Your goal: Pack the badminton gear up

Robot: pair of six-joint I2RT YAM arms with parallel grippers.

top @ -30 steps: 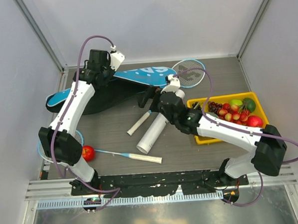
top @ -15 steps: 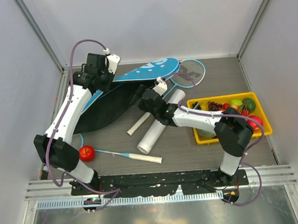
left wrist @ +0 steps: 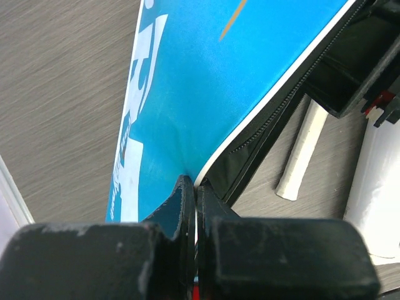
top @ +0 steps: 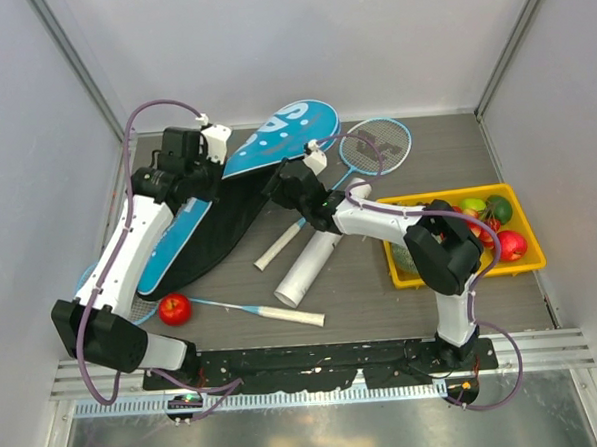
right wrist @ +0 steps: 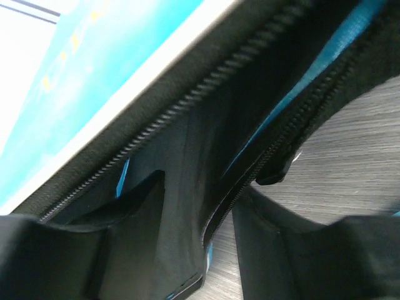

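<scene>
Two holds to manage. Keep the left gripper (left wrist: pixel 195 187) pinched shut on the raised flap edge of the racket bag (top: pixel 274 140), lying toward the table's (top: pixel 455 155) far-left corner. Close the right gripper (right wrist: pixel 205 184), jaws apart astride the lower zip edge, squarely on fabric, then spread the mouth wide. White lettering on the blue flap: fragments only, unreadable. Small yellow-orange lettering also in view there.
</scene>
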